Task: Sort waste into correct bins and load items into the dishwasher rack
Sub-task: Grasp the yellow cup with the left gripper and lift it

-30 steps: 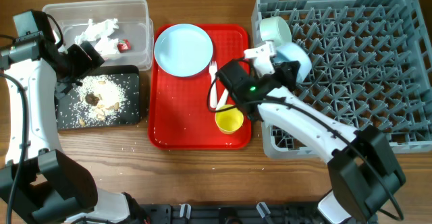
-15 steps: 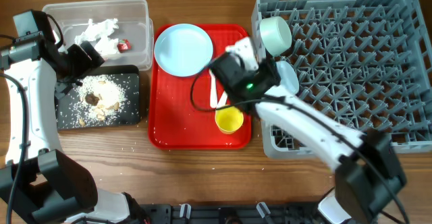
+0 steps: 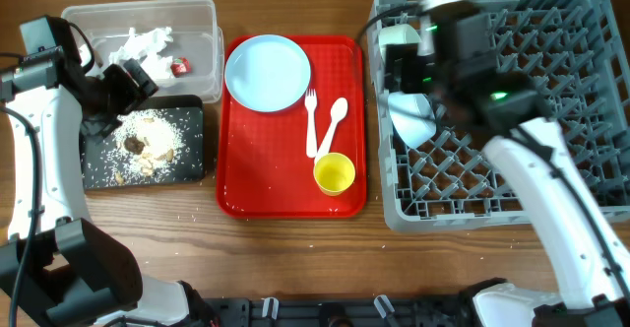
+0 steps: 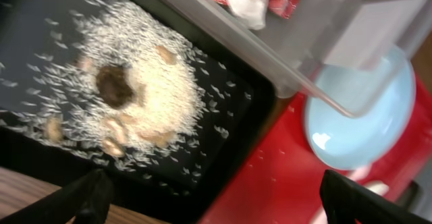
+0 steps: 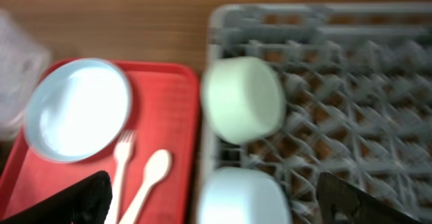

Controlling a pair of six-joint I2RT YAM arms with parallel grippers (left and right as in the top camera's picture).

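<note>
My right gripper hangs open over the far-left corner of the grey dishwasher rack. Its fingers stand well apart above a light blue bowl, which lies free in the rack. A pale green bowl sits just behind the blue one. My left gripper is open and empty above the black tray of rice and brown lumps. Beside that tray is the clear tub holding crumpled wrappers.
The red tray in the middle carries a light blue plate, a white fork, a white spoon and a small yellow cup. A few rice crumbs lie on the wooden table in front of the black tray.
The right gripper has opened and let go of the light blue bowl, which now rests in the rack. The arm has swung back and up. The left arm has not moved.
</note>
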